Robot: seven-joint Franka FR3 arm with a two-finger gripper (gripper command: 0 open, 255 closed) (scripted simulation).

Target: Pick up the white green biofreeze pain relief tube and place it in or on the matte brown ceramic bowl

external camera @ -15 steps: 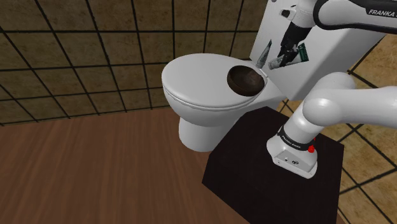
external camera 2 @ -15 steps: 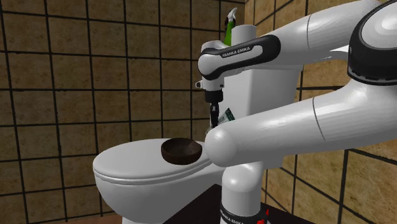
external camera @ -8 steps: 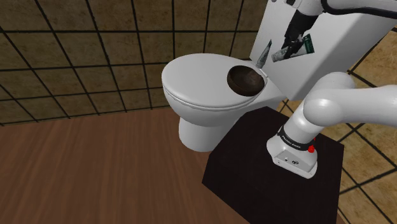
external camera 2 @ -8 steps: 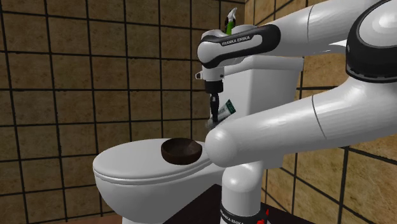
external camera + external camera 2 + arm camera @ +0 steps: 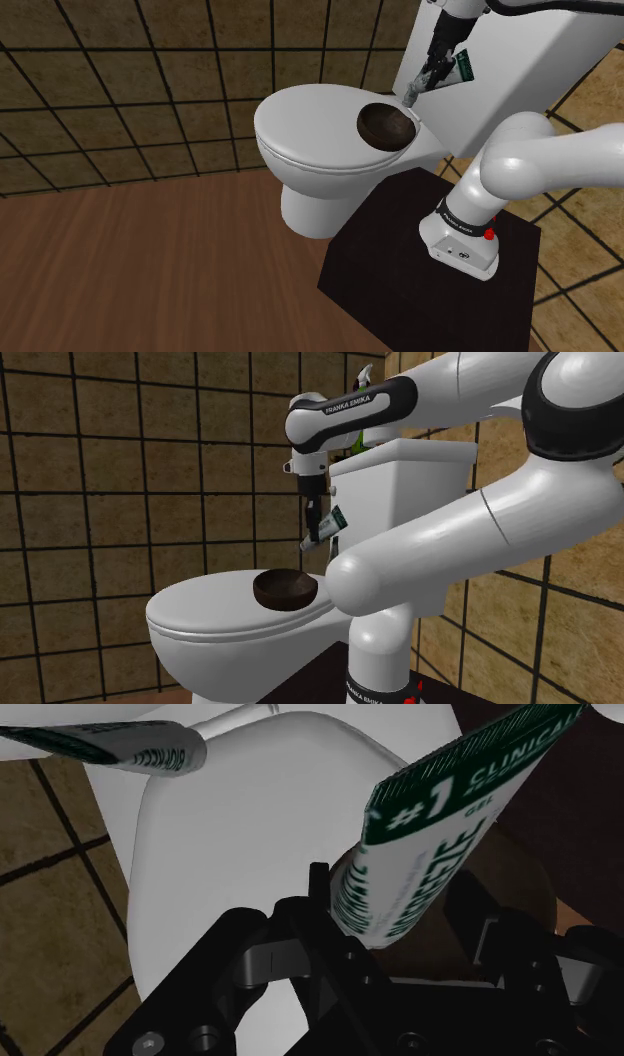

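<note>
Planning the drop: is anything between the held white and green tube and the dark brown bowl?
Nothing visible does. The white and green tube, clasped in the black tool, hangs in open air roughly above the tank-side edge of the round dark brown bowl. A second similar tube lies beside that edge, off the bowl's opening.

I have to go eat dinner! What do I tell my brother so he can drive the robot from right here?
Claw: shut on the white and green tube, holding it in the air in front of the toilet tank.
Brown bowl: on the closed toilet lid, looks empty, lower than the tube.
Done: tube picked up.
Left: carry the tube over the bowl, lower it, open the claw, back away.
</note>
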